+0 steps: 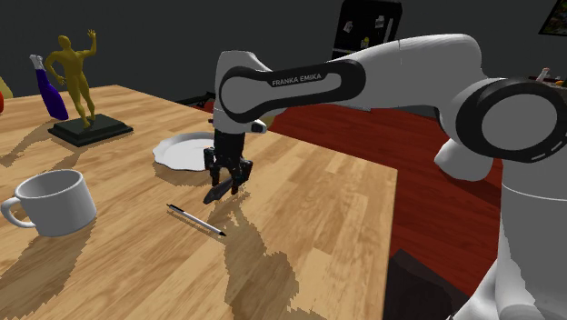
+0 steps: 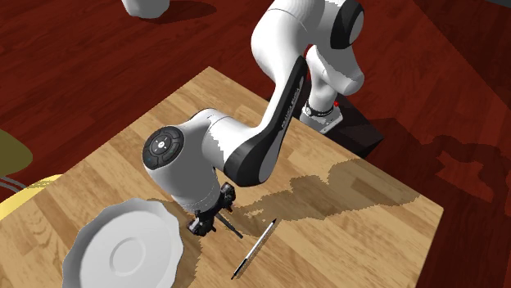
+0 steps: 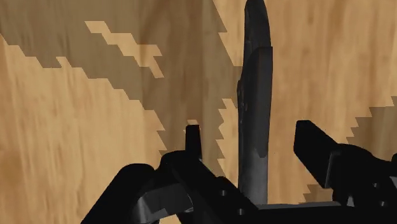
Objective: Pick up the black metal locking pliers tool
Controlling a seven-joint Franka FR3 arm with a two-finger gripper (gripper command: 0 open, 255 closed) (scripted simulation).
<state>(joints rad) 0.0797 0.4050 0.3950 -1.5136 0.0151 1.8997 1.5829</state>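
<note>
Hanging straight down over the wooden counter [image 1: 309,236], the jaws stand apart with the black pliers [image 3: 254,95] running lengthwise between them. In the wrist view a strip of wood shows on either side of the tool, so neither finger [image 3: 193,137] touches it and nothing is gripped yet. The pliers seem to rest on the counter, near the white plate [image 1: 186,150] and the pen [image 1: 195,220]. The mug [image 1: 50,202] and the gold statue [image 1: 77,77] stand well apart.

The jaws are turned to straddle the tool across its narrow width. That makes sense: closing would pinch the slim body from both sides rather than meet it end-on. The tool looks roughly centred in the gap, so I judge the approach complete. What remains is closing and lifting. Smooth metal may slip if the grip lands off balance.
</note>
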